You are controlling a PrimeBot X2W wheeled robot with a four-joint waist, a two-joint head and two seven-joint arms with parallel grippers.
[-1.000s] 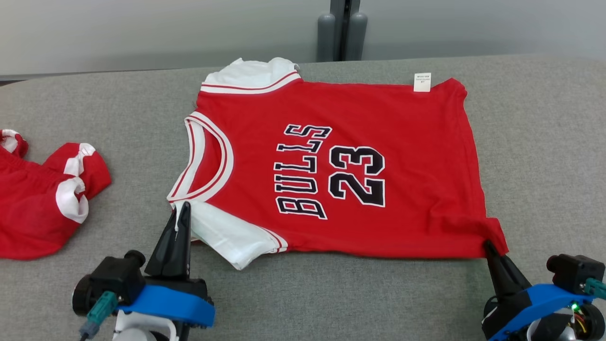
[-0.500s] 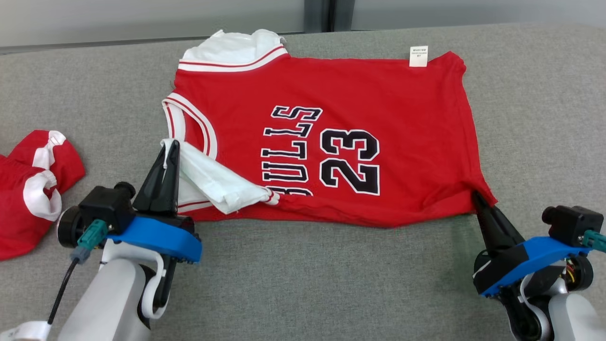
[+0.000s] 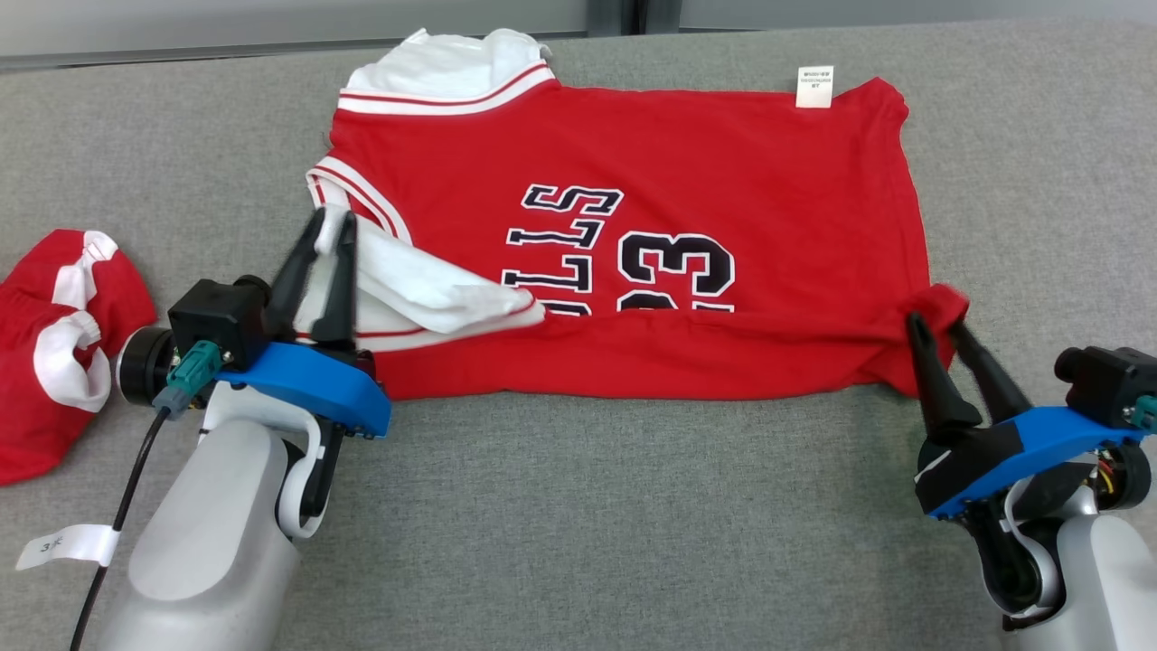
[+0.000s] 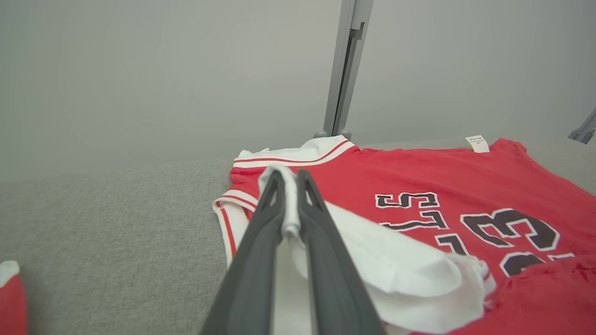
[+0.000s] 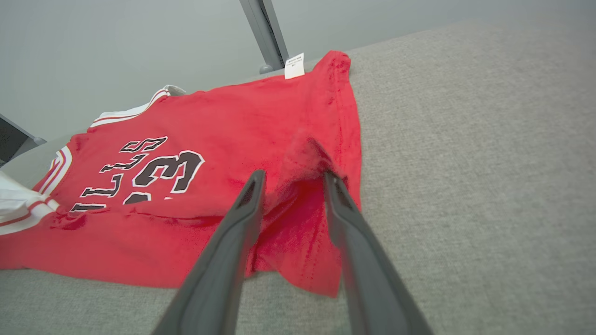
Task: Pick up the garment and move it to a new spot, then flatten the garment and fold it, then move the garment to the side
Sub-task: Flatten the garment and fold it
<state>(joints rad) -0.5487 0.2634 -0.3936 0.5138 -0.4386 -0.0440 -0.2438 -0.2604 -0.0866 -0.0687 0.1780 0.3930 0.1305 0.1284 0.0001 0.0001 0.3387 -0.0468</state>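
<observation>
The garment (image 3: 678, 163) is a red jersey with white trim and black lettering, lying on the grey table (image 3: 633, 524) with its near edge folded up over the lower part of the print. My left gripper (image 3: 330, 221) is at the white sleeve (image 3: 425, 285) by the collar, fingers slightly parted, and in the left wrist view white cloth still lies between the left gripper's (image 4: 289, 179) tips. My right gripper (image 3: 934, 324) stands open at the folded right corner. In the right wrist view a bunched red hem (image 5: 302, 153) rises loosely between its fingers (image 5: 293, 176).
A second red and white garment (image 3: 63, 344) lies crumpled at the table's left edge. A grey post (image 4: 342, 70) stands behind the table's far edge. A white label (image 3: 814, 86) sticks out of the jersey's far hem. Bare grey table lies in front of the fold.
Both grippers carried the jersey's near edge away from me, folding it over the lettering. Both then parted their fingers after being shut on the cloth. The head camera also shifted.
</observation>
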